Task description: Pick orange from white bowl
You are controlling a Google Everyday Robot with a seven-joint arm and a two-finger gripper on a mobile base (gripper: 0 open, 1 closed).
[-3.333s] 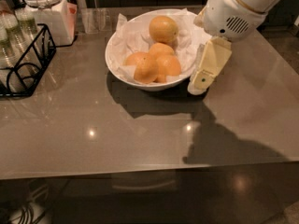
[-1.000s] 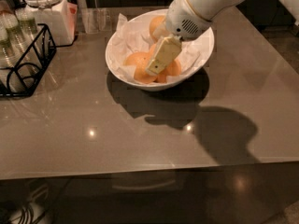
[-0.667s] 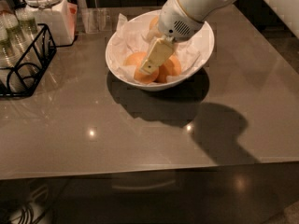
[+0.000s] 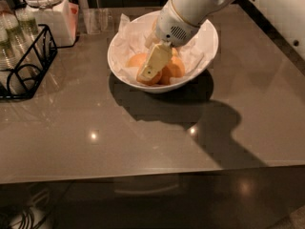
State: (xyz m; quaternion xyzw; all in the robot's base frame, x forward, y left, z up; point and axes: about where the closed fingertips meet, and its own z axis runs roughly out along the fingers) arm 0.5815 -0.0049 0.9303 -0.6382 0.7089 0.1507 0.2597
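Observation:
The white bowl [image 4: 206, 55], lined with crumpled white paper, stands at the back middle of the grey table. Oranges [image 4: 174, 68] lie in it, partly hidden by my arm. My gripper [image 4: 151, 68] reaches down into the bowl from the upper right, its cream-coloured fingers [image 4: 154, 61] lying over the front oranges. The arm's white wrist covers the back of the bowl.
A black wire rack [image 4: 26, 66] with glass bottles stands at the left edge. A white lidded jar [image 4: 46, 11] and a clear glass [image 4: 95, 20] stand at the back left. The table's front edge [image 4: 143, 175] runs across the lower part of the view.
My gripper has swung from the right of the bowl over its rim and down onto the oranges, then a little further left and lower inside the bowl.

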